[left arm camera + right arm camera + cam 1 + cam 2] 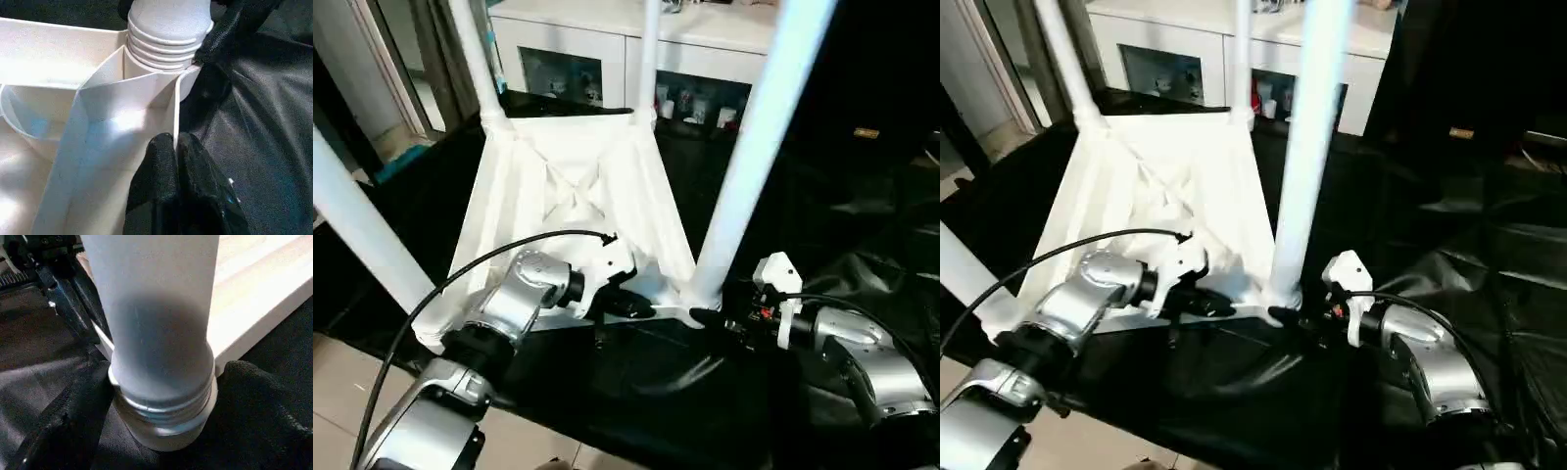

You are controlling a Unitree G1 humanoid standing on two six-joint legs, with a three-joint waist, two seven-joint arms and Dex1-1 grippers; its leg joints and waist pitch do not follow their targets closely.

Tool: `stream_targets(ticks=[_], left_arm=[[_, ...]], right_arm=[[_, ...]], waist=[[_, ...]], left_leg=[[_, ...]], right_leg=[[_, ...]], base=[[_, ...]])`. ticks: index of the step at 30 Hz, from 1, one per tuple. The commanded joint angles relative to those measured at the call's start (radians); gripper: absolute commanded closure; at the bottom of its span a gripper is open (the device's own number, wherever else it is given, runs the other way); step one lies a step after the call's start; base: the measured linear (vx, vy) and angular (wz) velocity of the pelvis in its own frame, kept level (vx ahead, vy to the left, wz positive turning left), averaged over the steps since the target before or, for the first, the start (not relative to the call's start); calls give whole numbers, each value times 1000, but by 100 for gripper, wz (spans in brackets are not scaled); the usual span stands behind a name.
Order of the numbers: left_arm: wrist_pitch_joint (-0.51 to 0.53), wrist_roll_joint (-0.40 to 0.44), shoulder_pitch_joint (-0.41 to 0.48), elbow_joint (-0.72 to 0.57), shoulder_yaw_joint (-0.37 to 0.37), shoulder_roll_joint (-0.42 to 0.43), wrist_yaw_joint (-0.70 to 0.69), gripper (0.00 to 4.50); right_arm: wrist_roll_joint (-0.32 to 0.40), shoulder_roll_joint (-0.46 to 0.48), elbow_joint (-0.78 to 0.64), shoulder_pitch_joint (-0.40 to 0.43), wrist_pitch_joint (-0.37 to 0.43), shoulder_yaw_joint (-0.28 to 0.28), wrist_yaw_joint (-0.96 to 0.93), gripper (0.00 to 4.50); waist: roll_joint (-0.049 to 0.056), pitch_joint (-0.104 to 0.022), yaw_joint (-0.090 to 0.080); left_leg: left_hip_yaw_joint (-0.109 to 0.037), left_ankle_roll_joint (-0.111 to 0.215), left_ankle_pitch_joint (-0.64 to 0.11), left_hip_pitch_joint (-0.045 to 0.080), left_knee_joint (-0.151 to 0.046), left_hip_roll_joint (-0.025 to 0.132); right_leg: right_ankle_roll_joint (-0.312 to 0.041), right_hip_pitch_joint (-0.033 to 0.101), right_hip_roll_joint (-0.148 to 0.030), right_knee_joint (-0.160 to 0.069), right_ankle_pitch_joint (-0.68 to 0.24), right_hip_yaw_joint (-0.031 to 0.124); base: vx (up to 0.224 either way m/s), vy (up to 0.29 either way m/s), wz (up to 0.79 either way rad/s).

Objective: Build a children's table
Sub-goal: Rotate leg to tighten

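Nearest the robot, its left gripper (641, 309) has both black fingers (164, 181) pressed together, pinching the thin edge of a rib wall on the near rim of the upturned table top (578, 196). Just to the right of it, the right gripper (705, 317) sits at the base of the near right leg (759, 137), its black fingers spread on either side of the leg's threaded foot without visibly squeezing it; whether they touch the plastic I cannot tell. That leg stands upright in the rounded corner socket (164, 423), threads showing just above the socket rim.

The children's table rests upside down on a black cloth (636, 392), ribbed underside up, with crossing ribs in the middle. The near left leg (362, 230) rises from its corner at the left. Further back, the far left leg (475, 54) and the far right leg (648, 54) stand in their sockets.

Beyond the table stands a white cabinet (568, 54) with glass doors
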Motion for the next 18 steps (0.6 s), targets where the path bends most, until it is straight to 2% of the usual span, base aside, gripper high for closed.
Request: stream_targets(ticks=[1,3,10,12,14,16,17,18], left_arm=[[23,-13,25,-27,-31,-1,-45,450],[26,-14,26,-31,-32,-1,-47,450],[26,-8,24,-21,-27,-13,-26,450],[32,18,6,21,-12,-50,79,450],[28,38,-12,61,-1,-80,164,450],[28,38,-12,61,-1,-80,164,450],[46,64,-51,132,23,-142,328,450],[60,71,-68,161,35,-171,400,450]], right_arm=[[26,-1,-25,-1,11,1,19,106],[31,-1,-27,-1,11,3,24,134],[45,19,-25,11,17,-3,33,172],[17,55,22,7,-5,-25,-67,173],[-11,79,63,-3,-21,-36,-149,176],[-11,79,63,-3,-21,-36,-149,176],[-45,138,109,-20,-27,-62,-303,177],[-57,169,124,-28,-26,-75,-379,177]], waist=[[-12,-56,1],[-12,-57,2],[-12,-57,3],[-11,-55,1],[-11,-50,-2],[-13,-49,-4],[-5,-48,-6],[-3,-45,-12]], left_leg=[[-30,70,-164,3,-61,67],[-29,76,-149,4,-60,66],[-29,75,-151,3,-60,65],[-28,72,-160,4,-60,65],[-30,48,-199,10,-63,62],[-32,39,-220,9,-65,60],[-34,35,-227,9,-66,61],[-31,29,-237,11,-68,61]], right_leg=[[-216,46,-102,-72,-206,56],[-220,45,-99,-71,-183,55],[-218,46,-99,-72,-192,54],[-216,42,-99,-75,-202,55],[-201,39,-100,-86,-285,54],[-179,42,-102,-93,-352,53],[-169,38,-100,-93,-365,54],[-166,33,-96,-98,-373,54]], base=[[0,0,0],[0,0,0],[0,0,0],[0,0,0],[0,0,0],[0,0,0],[0,0,0],[0,0,0]])
